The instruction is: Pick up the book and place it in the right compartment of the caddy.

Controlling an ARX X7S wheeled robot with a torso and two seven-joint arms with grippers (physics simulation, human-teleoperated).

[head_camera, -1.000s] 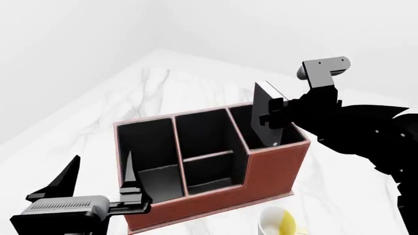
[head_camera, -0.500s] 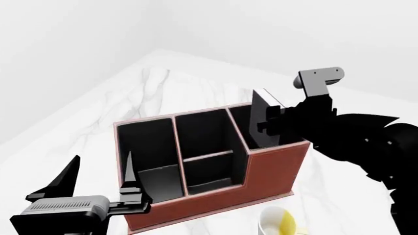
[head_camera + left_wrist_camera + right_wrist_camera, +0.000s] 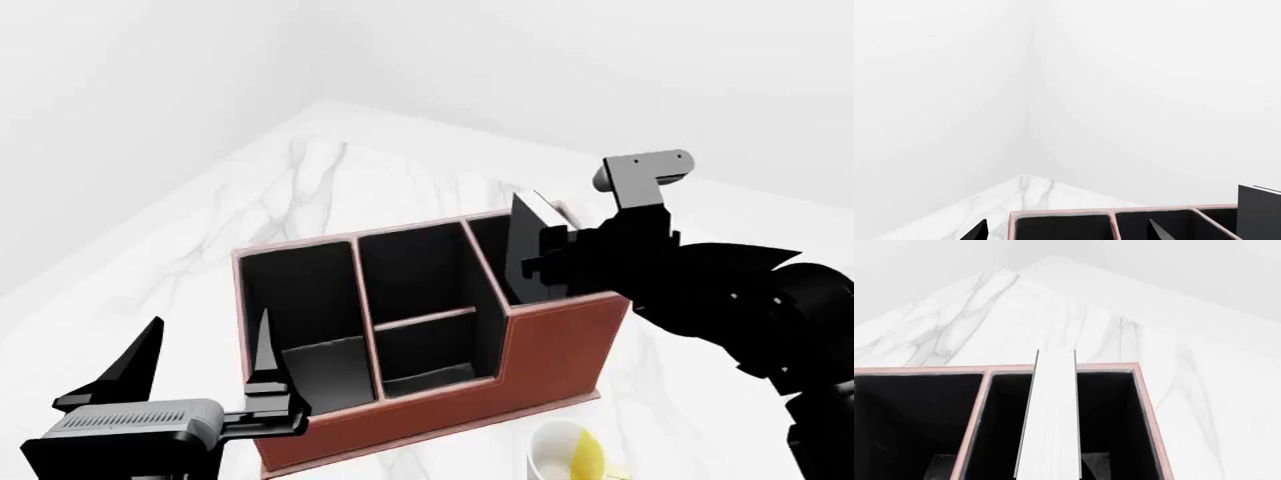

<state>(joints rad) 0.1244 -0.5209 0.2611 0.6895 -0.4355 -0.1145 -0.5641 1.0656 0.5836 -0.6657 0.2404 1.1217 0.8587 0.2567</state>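
The red-brown caddy (image 3: 561,345) stands on the marble table. My right gripper (image 3: 550,256) is shut on the black book (image 3: 522,235) and holds it upright. The book's lower part is inside the tall right compartment (image 3: 489,250) and its top still stands above the rim. In the right wrist view the book's white page edges (image 3: 1051,415) run down into the right compartment (image 3: 1111,420), between its walls. My left gripper (image 3: 210,322) is open and empty, near the caddy's front left corner. In the left wrist view its fingertips (image 3: 979,231) straddle the caddy's rim (image 3: 1121,213).
A white-and-yellow mug (image 3: 567,455) stands on the table just in front of the caddy's right end. The marble table (image 3: 334,180) extends behind the caddy to a far corner. White walls lie beyond it.
My right gripper has moved down and slightly left with the book, sinking it deeper into the right compartment. The left arm has not moved.
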